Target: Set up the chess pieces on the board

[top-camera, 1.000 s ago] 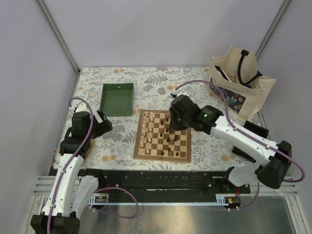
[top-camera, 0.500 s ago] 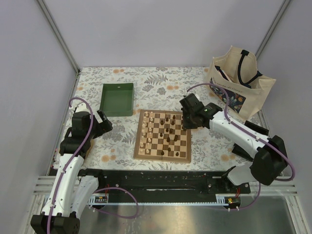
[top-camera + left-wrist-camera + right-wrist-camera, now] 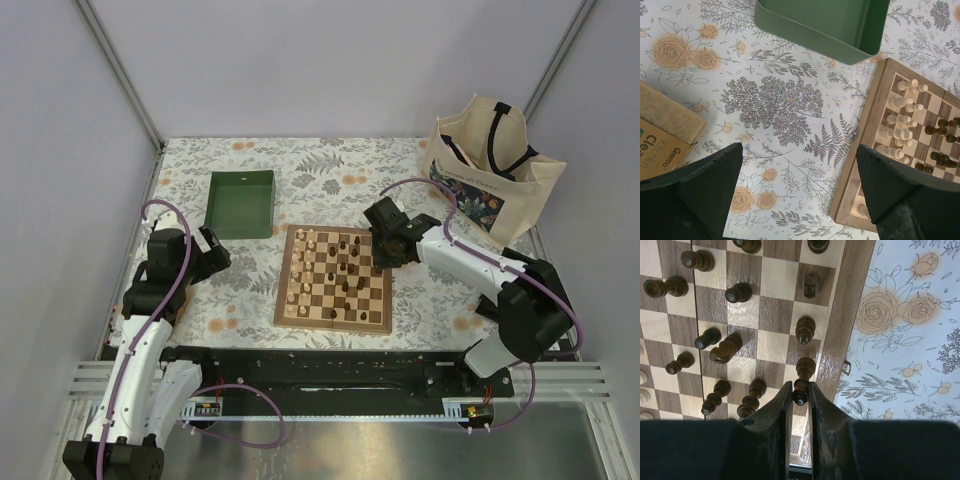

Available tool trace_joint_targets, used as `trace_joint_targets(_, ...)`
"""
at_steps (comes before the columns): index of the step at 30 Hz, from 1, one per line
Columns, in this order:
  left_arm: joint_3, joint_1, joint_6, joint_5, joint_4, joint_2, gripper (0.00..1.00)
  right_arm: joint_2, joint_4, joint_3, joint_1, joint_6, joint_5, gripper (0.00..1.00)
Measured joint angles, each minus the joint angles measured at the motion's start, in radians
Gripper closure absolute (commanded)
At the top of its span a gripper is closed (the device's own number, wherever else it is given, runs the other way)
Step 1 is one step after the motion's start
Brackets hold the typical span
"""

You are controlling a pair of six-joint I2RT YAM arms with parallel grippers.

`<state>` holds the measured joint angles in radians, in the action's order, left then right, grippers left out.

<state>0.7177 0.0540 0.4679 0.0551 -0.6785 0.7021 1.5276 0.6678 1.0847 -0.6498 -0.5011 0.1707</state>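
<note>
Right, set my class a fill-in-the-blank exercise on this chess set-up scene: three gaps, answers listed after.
1. The right gripper is shut on a ____ brown turned wooden chess piece.
2. The left gripper hangs ____ above the floral tablecloth, gripping nothing.
3. The rectangular tray beside the square wooden checkered board is ____ in colour.
Missing words: dark; open; green.
</note>
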Motion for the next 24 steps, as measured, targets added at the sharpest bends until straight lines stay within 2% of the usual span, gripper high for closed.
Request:
trace_joint_targets(14, 0.0, 0.0, 0.0, 0.0, 0.0, 0.0, 0.01, 0.046, -0.042, -0.001, 0.01, 0.0, -0.007, 0.88)
trace_joint_targets(24, 0.0, 0.0, 0.0, 0.0, 0.0, 0.0, 0.01, 0.055, -0.055, -0.001, 0.012, 0.008, -0.015, 0.75)
